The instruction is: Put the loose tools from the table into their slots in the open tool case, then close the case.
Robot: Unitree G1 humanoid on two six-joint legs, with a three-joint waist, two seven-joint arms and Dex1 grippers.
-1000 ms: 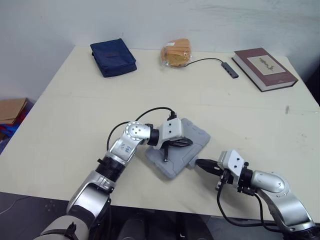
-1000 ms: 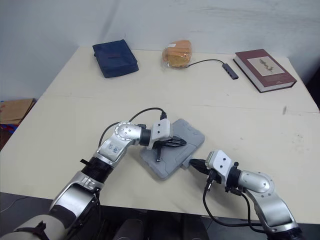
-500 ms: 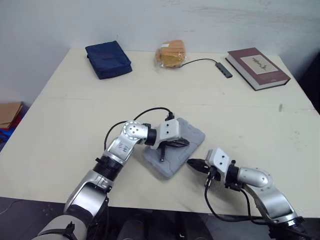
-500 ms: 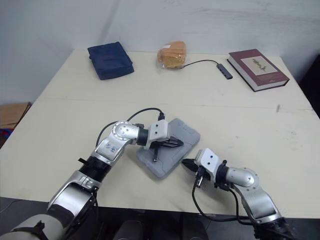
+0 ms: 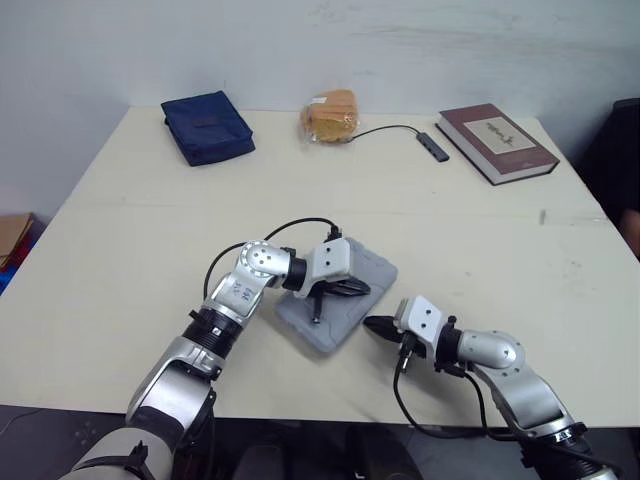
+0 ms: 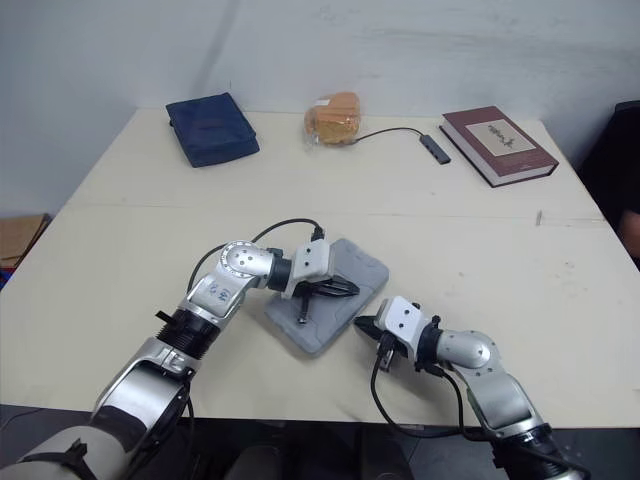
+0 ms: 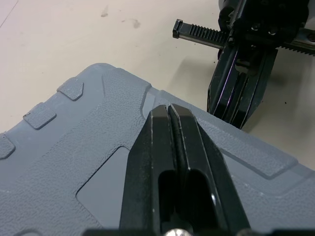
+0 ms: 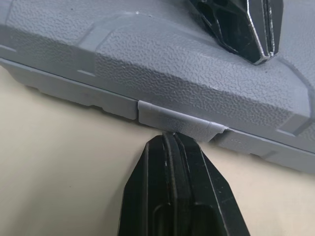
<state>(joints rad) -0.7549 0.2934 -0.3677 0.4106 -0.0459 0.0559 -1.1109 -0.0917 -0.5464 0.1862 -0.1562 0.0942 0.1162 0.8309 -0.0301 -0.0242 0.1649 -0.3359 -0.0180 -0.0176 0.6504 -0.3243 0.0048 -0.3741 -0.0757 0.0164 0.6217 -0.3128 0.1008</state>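
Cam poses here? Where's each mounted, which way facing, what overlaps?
Eye views: on the head, facing forward and down over the table; both arms show.
Left wrist view: on that wrist, along the shut left gripper onto the tool case lid; right gripper beyond.
Right wrist view: on that wrist, along the shut right gripper at the case's front latch.
Shared: the case, both grippers.

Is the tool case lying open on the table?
No, the grey tool case is closed: in the right wrist view its lid sits flat on the base along the seam.
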